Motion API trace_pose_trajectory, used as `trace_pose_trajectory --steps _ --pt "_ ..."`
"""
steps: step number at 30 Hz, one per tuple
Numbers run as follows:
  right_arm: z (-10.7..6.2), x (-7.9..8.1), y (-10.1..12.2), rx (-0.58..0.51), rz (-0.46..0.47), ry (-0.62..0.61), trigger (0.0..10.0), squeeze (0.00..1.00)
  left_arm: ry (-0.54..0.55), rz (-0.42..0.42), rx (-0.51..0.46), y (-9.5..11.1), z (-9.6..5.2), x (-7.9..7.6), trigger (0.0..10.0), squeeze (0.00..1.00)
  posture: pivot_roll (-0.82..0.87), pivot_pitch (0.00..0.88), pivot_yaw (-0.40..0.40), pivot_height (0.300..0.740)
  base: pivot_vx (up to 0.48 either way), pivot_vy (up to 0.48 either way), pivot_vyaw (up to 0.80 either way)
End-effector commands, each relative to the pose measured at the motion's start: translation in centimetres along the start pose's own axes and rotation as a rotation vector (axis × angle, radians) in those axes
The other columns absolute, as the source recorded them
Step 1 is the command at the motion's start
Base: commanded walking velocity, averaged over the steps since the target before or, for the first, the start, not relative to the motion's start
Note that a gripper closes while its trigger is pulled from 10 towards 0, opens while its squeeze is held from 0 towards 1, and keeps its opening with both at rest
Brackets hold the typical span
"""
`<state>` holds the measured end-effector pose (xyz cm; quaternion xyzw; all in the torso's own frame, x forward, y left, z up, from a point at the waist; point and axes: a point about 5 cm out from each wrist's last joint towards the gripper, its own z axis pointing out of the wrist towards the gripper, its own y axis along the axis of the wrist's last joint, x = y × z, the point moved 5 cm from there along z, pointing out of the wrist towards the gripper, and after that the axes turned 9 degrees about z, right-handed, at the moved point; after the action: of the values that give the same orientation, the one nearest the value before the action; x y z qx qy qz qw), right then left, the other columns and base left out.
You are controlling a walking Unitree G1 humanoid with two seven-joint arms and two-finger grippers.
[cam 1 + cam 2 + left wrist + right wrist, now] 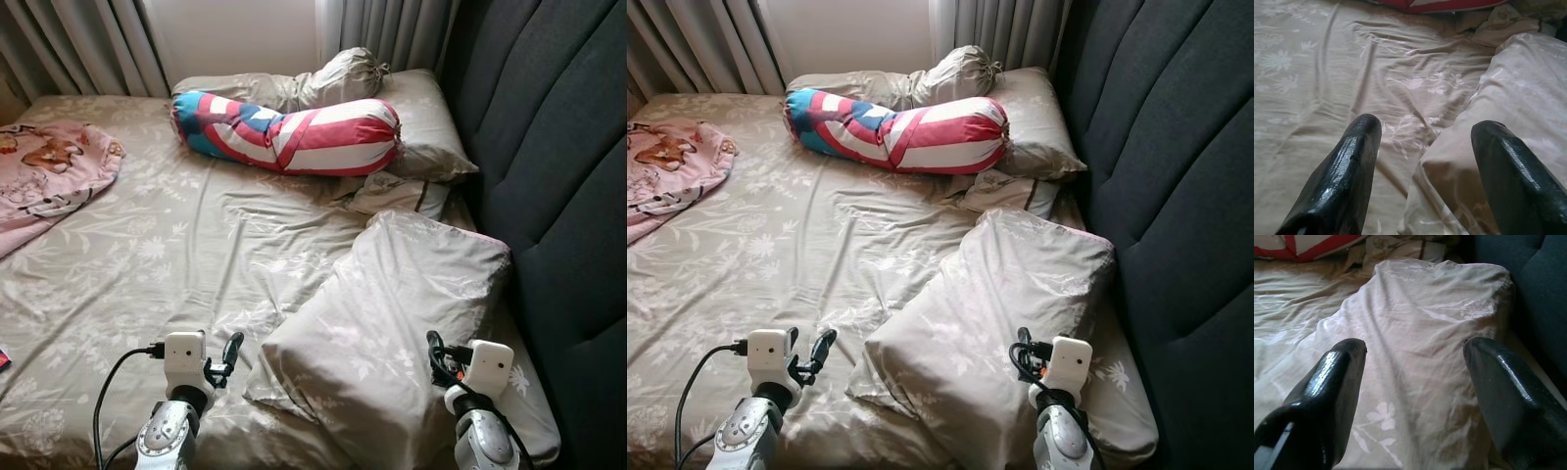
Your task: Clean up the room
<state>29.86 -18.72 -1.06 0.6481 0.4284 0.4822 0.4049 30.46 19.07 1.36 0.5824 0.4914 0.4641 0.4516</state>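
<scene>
Left wrist view: left pincer (pixel 1422 171) wide open, empty, at pillow (pixel 1518 98) corner.
Right pincer (pixel 1413 396): wide open, empty, over pillow.
Tip: we grip both edges evenly.

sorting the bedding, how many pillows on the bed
4: a large beige pillow nearest, a striped bolster along the far side, a beige pillow by the headboard, another behind the bolster. More may be hidden.

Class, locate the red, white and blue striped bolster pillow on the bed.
The red, white and blue striped bolster pillow lies across the bed's far end, against the beige floral pillows by the dark grey padded headboard.
</scene>
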Motion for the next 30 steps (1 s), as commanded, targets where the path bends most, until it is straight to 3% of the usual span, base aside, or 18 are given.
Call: trace_pose_trajectory --steps 1,9,13,30 --pt "-0.4 0.0 -0.5 0.011 -0.006 0.003 10.0 0.0 0.003 -0.002 0.013 -0.2 -0.2 0.1 10.0 0.0 -0.06 0.092 -0.026 0.673 0.0 0.0 0.0" --pt "-0.4 0.3 -1.4 0.06 -0.001 0.007 10.0 0.0 0.003 -0.001 0.014 -0.1 -0.2 0.2 10.0 0.0 -0.06 0.094 -0.024 0.673 0.0 0.0 0.0" --pt "-0.3 0.4 -1.4 0.061 -0.003 0.015 10.0 0.0 0.005 -0.002 0.014 -0.1 -0.1 0.2 10.0 0.0 -0.06 0.094 -0.023 0.649 0.0 0.0 0.0" --pt "-0.4 1.4 -1.7 0.077 0.026 0.078 10.0 0.0 -0.005 -0.008 0.006 0.7 0.5 0.0 10.0 0.0 -0.06 0.089 -0.025 0.649 0.0 0.0 0.0"
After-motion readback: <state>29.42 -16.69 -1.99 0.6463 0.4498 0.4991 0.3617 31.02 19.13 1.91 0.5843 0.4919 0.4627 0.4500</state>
